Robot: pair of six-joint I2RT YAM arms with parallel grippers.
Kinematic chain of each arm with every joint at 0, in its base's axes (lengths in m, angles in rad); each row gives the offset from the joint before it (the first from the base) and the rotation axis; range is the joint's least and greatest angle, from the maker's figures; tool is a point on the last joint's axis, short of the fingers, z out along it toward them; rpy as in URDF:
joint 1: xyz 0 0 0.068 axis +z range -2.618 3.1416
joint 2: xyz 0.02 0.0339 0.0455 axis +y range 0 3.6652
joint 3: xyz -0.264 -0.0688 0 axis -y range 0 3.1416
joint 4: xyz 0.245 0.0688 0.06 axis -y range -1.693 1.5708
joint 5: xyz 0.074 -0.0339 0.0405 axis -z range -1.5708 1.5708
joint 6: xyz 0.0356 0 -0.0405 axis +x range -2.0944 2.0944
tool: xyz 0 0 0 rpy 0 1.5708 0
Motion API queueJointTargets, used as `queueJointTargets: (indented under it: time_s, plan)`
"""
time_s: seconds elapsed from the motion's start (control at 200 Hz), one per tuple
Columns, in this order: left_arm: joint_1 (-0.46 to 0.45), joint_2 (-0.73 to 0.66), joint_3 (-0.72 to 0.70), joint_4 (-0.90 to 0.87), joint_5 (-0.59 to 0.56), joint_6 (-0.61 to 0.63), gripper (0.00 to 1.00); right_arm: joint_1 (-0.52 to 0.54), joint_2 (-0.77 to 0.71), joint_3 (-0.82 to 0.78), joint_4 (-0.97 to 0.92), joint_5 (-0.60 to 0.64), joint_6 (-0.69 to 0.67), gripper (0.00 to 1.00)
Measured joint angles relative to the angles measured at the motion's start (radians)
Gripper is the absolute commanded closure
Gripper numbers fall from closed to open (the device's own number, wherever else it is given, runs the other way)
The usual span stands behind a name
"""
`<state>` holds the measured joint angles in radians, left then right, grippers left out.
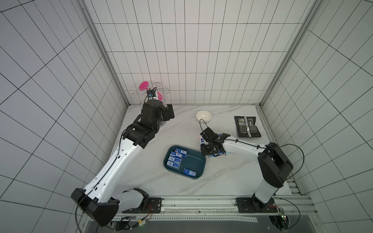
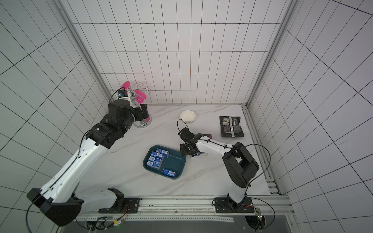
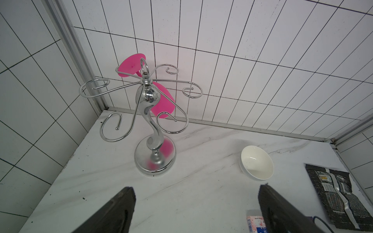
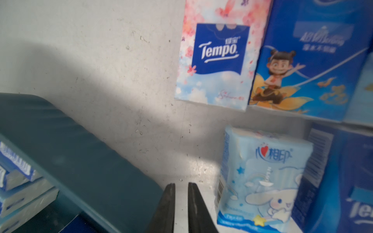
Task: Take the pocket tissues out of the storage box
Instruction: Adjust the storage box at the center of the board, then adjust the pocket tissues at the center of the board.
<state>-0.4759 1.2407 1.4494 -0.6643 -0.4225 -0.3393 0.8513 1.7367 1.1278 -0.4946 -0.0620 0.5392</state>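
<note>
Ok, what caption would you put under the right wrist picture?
Right gripper empty between the box and tissue packs lying on the table.

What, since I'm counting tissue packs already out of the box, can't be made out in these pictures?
- Loose packs: in both top views the right arm covers most of them.
- Right wrist view: the dark blue pack is cut off by the picture edge and blurred.
- Boxed packs: that view's edge cuts them off.
</note>
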Motion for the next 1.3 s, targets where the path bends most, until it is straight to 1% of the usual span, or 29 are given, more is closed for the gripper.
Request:
queueJointTargets:
  time_s: [0.42, 0.715, 0.99, 1.304]
  plan:
    - [0.000, -0.011, 0.000, -0.002, 0.000, 0.000, 0.02, -0.032, 0.057, 0.017, 0.006, 0.004, 0.006, 0.83]
    - [0.003, -0.012, 0.000, -0.003, -0.003, 0.002, 0.02, -0.044, 0.091, 0.062, 0.008, 0.023, -0.007, 0.83]
    - [0.008, -0.013, 0.000, -0.006, -0.003, 0.008, 0.02, -0.066, 0.096, 0.062, 0.006, 0.033, -0.018, 0.83]
    - [0.008, -0.013, 0.000, -0.006, -0.003, 0.008, 0.02, -0.067, 0.096, 0.062, 0.004, 0.039, -0.028, 0.83]
